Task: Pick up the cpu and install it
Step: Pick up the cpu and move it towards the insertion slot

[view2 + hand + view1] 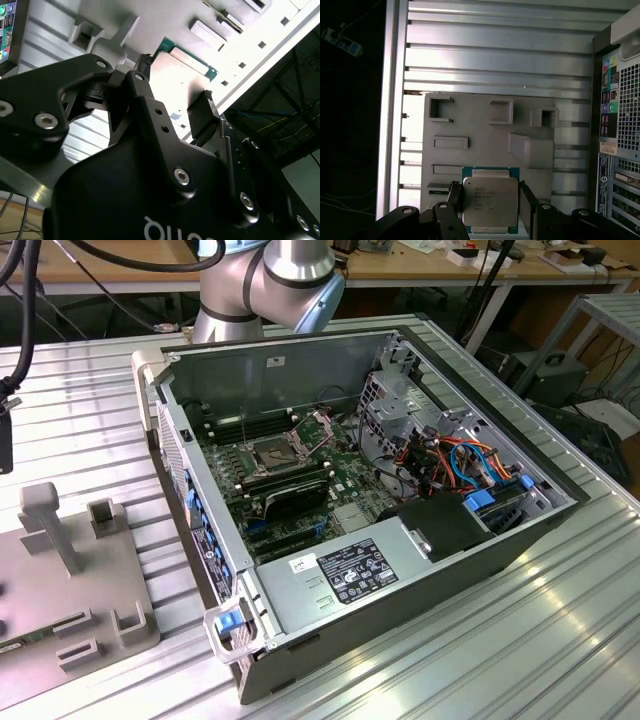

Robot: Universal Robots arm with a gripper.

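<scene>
The cpu (490,202), a square chip with a silver lid on a green board, sits between my gripper's (490,199) two black fingers (455,194), which press on its opposite edges. Behind it is a pale grey holder plate (485,135) with slots; I cannot tell if the chip still rests on it. In the second wrist view the cpu's green edge (189,61) lies across the gripper (175,79). In the exterior view the open computer case (400,570) lies on its side. Its motherboard socket (275,453) is open, with the retention frame raised.
The grey holder plate (60,570) lies on the ribbed metal table (500,660), at the exterior view's left beside the case. The arm's base (270,280) stands behind the case. Coloured cables (460,460) and a black part (440,525) fill the case's right side.
</scene>
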